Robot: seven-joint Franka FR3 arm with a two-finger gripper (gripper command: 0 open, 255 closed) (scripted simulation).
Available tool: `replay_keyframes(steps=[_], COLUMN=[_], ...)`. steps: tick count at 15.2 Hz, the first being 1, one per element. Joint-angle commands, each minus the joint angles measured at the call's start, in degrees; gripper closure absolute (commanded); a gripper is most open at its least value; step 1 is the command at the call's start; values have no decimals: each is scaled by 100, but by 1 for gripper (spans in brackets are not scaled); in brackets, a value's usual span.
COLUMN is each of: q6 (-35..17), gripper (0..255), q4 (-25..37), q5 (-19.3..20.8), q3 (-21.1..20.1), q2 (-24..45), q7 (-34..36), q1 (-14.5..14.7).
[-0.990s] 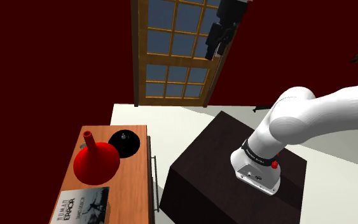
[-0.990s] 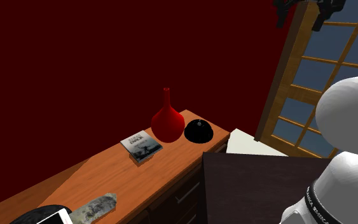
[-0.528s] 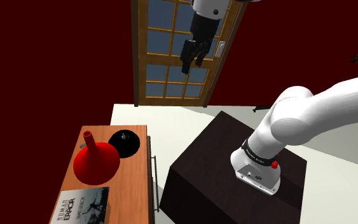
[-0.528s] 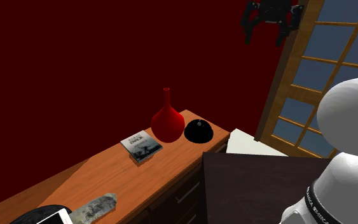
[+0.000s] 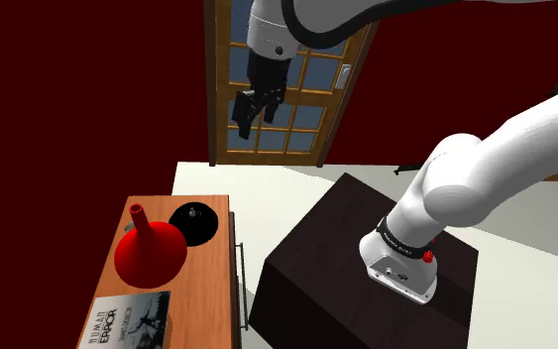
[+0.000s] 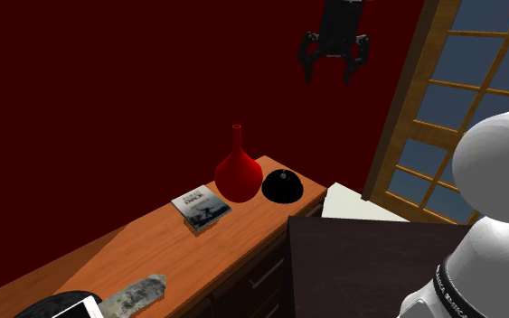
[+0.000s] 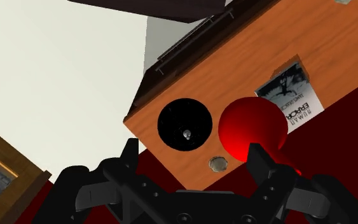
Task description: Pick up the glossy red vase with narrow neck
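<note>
The wooden desk point(image 6: 153, 248) is carrying everything. The red vase point(image 6: 238, 176) is standing upright on it by the dark red wall, just beside a black dome point(image 6: 282, 186), with a book point(image 6: 202, 206) lying near on its other side. The vase is looking glossy and hard, so it is probably slippery and breakable. Its round belly would likely be squirming out of a pinch, so the slim neck is offering the surer hold, taken squarely and gently. The hand point(image 6: 327, 74) is hanging high above the desk, well apart from the vase, fingers spread wide and gripping nothing. Against the picture half a second back, it is coming down and toward the second exterior view's left, off the window and over the wall. The vase, dome and book are lying unchanged.
</note>
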State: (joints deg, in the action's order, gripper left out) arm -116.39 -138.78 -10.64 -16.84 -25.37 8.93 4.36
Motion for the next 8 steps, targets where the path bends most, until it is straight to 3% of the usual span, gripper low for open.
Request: replay_keyframes(steps=[1,8], q6=[-337,-1158], gripper=[0,0], q4=[105,805], q5=[50,623], q3=[-195,-803], q2=[406,1893], q7=[150,889], q1=[22,80])
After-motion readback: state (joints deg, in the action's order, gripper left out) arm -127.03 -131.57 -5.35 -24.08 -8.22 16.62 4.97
